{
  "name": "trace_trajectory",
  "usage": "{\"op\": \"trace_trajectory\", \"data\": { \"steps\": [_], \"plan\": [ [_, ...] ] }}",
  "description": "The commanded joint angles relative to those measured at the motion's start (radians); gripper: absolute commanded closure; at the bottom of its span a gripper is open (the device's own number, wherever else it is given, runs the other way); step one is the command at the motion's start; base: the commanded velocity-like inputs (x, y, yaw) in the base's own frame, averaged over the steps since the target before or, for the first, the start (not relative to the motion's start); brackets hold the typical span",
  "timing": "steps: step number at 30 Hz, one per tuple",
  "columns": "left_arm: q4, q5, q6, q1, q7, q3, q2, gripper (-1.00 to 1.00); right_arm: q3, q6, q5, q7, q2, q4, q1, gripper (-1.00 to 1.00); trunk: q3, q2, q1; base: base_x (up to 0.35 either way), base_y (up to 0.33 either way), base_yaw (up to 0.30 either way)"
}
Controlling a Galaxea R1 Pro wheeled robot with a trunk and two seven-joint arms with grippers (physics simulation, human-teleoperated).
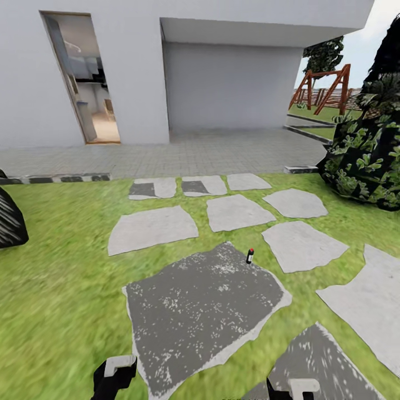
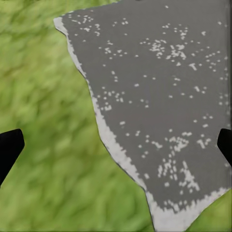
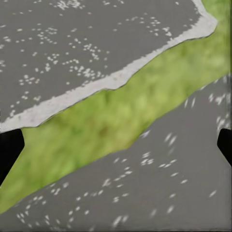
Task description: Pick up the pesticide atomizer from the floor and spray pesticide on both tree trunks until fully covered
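One pesticide atomizer (image 1: 250, 256) stands upright just right of centre in your head view, on the far right edge of the big dark stepping stone (image 1: 203, 303), its red cap up. Count about ten grey stones across the grass (image 1: 55, 289). Your two grippers sit at the bottom edge: left gripper (image 1: 114, 376) and right gripper (image 1: 291, 389). Each wrist view shows both fingertips spread to the frame's sides, wide open, holding nothing. One leafy bush (image 1: 369, 150) fills the right edge.

The pesticide atomizer (image 1: 250, 256) stands upright at the stepping stone's (image 1: 205, 311) far right edge.
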Motion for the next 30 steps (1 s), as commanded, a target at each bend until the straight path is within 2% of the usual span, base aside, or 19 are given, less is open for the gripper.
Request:
{"op": "trace_trajectory", "data": {
  "steps": [1, 30],
  "plan": [
    [0.000, 0.000, 0.000, 0.000, 0.000, 0.000, 0.000, -1.00, 0.000, 0.000, 0.000, 0.000, 0.000, 0.000, 0.000, -1.00, 0.000, 0.000, 0.000, 0.000, 0.242, -0.264],
    [0.000, 0.000, 0.000, 0.000, 0.000, 0.002, 0.000, -1.00, 0.000, 0.000, 0.000, 0.000, 0.001, 0.000, 0.000, -1.00, 0.000, 0.000, 0.000, 0.000, 0.300, -0.264]
  ]
}}
